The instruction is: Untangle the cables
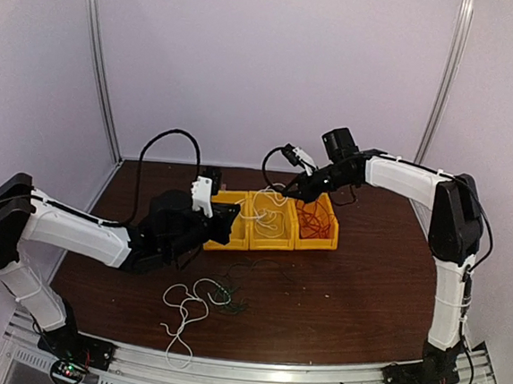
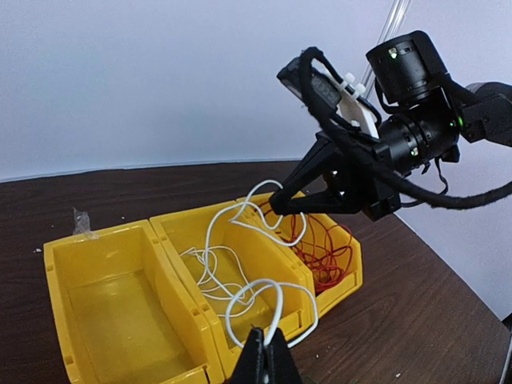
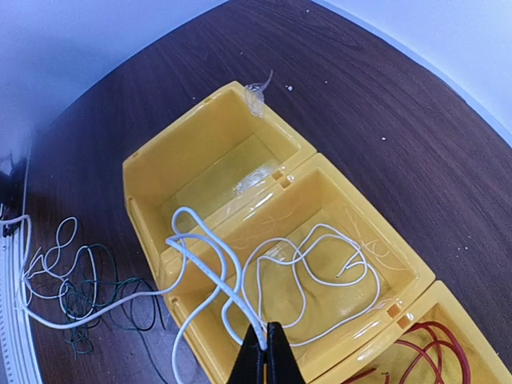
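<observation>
Three yellow bins stand in a row. The middle bin [image 1: 270, 242] [image 3: 404, 276] holds a loose white cable [image 2: 210, 268] [image 3: 320, 264], and the right bin [image 1: 319, 242] holds red cables [image 2: 324, 248] [image 1: 312, 219]. My left gripper [image 2: 270, 338] [image 1: 231, 211] is shut on a loop of white cable in the air by the left bin. My right gripper [image 3: 266, 330] [image 2: 278, 200] [image 1: 287, 195] hangs above the middle bin, shut on a white cable [image 3: 206, 268]. That cable runs through the air to my left gripper. Another white cable [image 1: 188, 301] and dark green cables [image 1: 239, 285] [image 3: 80, 300] lie loosely tangled on the table.
The left bin [image 2: 104, 308] [image 3: 160, 172] has nothing in it but a scrap of clear tape on its rim. The dark wooden table [image 1: 356, 291] runs to purple walls behind and at both sides. Both arms reach in over the bins.
</observation>
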`<state>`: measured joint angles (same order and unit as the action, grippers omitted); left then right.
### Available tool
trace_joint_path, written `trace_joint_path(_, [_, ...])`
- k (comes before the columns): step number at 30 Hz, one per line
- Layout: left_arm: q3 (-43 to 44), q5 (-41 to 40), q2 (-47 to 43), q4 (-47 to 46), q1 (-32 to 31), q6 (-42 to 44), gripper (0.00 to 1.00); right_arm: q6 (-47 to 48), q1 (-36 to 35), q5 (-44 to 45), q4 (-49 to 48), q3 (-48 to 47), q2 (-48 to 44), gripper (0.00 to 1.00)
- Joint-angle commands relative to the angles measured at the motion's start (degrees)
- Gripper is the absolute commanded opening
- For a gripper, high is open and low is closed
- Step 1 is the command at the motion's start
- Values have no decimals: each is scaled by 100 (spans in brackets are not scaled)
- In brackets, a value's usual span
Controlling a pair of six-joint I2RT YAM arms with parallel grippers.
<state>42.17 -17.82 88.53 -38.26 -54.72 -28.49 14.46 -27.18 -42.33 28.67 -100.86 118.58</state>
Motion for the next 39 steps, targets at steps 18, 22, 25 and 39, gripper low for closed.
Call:
trace_joint_path(18, [1827, 480, 2051, -623, 443, -594, 0, -517, 78, 442, 423, -642, 525, 32])
trace_joint_path(22, [2082, 569, 2322, -541, 492, -626, 0, -476, 228, 401, 475, -441, 203, 32])
trace_joint_path(25, [2390, 563, 2587, -339, 523, -659, 0, -470, 342, 331, 397, -148, -230, 32])
trace_joint_path(39, [3751, -89, 3472, 1303, 594, -1084, 0, -226, 505, 418, 41, 1276, -2112, 33])
